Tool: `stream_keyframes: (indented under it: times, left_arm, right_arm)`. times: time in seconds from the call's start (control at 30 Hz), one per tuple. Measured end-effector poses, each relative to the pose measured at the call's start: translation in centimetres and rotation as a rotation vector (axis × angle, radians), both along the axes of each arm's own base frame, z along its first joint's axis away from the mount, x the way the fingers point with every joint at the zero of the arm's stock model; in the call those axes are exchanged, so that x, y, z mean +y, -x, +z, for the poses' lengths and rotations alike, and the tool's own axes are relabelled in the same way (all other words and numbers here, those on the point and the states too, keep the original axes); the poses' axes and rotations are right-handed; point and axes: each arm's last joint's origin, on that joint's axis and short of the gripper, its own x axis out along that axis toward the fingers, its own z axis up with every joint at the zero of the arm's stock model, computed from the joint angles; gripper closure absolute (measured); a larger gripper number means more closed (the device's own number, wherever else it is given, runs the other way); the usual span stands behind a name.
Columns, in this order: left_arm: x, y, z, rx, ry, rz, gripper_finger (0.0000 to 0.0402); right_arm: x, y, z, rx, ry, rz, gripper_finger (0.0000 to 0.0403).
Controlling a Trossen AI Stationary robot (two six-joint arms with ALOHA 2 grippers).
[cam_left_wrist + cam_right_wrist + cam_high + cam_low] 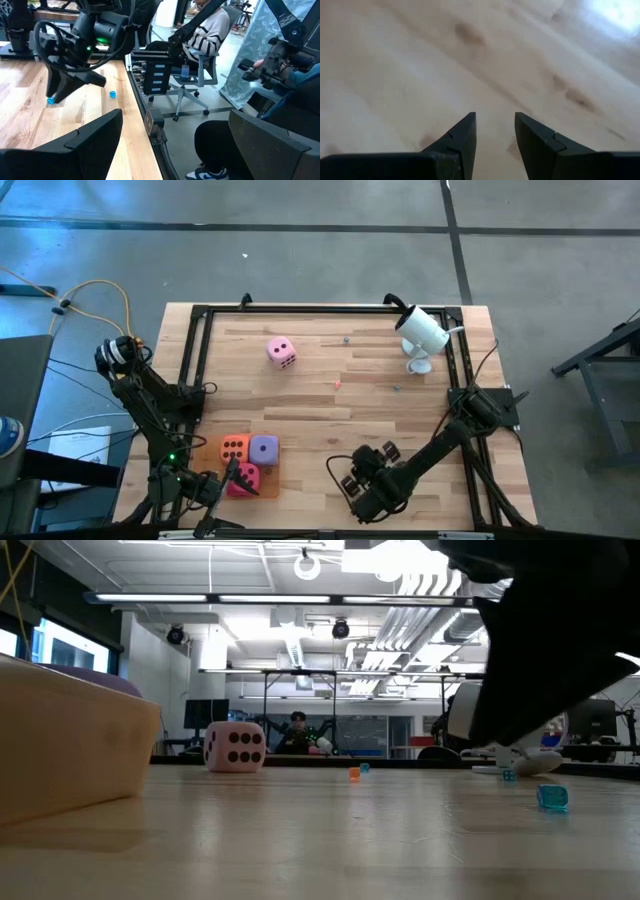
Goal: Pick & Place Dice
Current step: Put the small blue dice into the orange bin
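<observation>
Dark fingers (pixel 465 137) of the right gripper (pixel 352 477) are standing slightly parted over bare wood near the table (pixel 400 410) front, gripping nothing. The left gripper (pixel 236 476) is hanging wide open and empty beside the tray. Four dice are showing: orange die (pixel 234 448), purple die (pixel 264 448) and magenta die (pixel 245 478) clustered together, pink die (pixel 281 352) well apart. Reaching that far die risks nudging it away, I judge.

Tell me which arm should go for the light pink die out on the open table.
Probably right. The right tool hangs empty and open over bare wood, with an unobstructed path to the light pink die. The left tool sits at the clustered orange, purple and magenta dice.
</observation>
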Motion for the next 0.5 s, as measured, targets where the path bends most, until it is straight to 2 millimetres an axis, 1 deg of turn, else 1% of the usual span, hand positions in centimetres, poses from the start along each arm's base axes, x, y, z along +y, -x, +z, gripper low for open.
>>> stream_keyframes:
  times: [0.17,0.33,0.5]
  left_arm:
    - [0.0,0.0,0.0,0.0,0.0,0.0,0.0047]
    - [0.0,0.0,0.0,0.0,0.0,0.0,0.0047]
    - [0.0,0.0,0.0,0.0,0.0,0.0,0.0047]
  right_arm:
    - [0.0,-0.1,0.0,-0.007,0.022,0.029,0.0279]
    - [0.3,-0.8,0.0,-0.006,0.012,0.117,0.0279]
    - [0.0,-1.3,0.0,-0.002,-0.025,0.115,0.0279]
